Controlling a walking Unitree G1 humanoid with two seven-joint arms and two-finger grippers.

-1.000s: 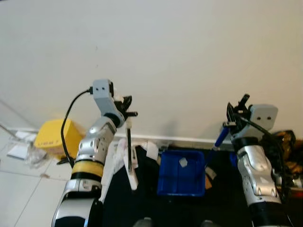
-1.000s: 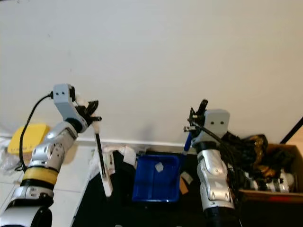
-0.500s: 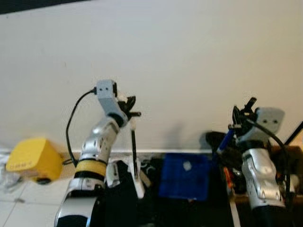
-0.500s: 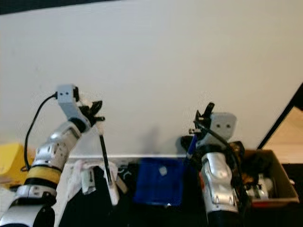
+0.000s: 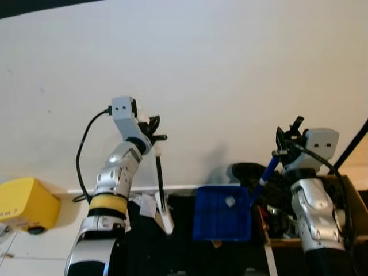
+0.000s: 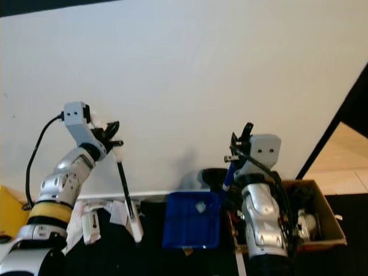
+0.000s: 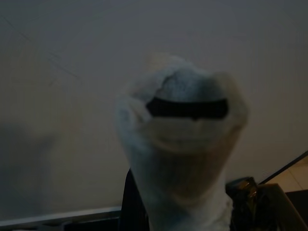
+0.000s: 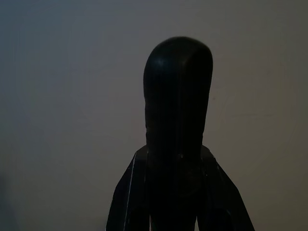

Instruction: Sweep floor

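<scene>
Left claw [image 5: 153, 131]: I see it raised in front of the white wall [image 5: 230, 69], pinching the top of the broom handle [image 5: 158, 175].
Broom handle: long axis close to upright, a thin black rod running down from my left claw to a white head [image 5: 167, 220] near the floor, tilted slightly toward my right at the bottom.
Right claw [image 5: 286, 137]: raised, pressed together on the blue dustpan handle [image 5: 264, 175].
Dustpan [image 5: 222, 213]: blue, hanging low between my arms; its handle slants up to my right claw.
Yellow box [image 5: 23, 204]: on the floor to my left; its writing is too small to read.
Cardboard box [image 6: 319, 218]: at my right, holding clutter.
</scene>
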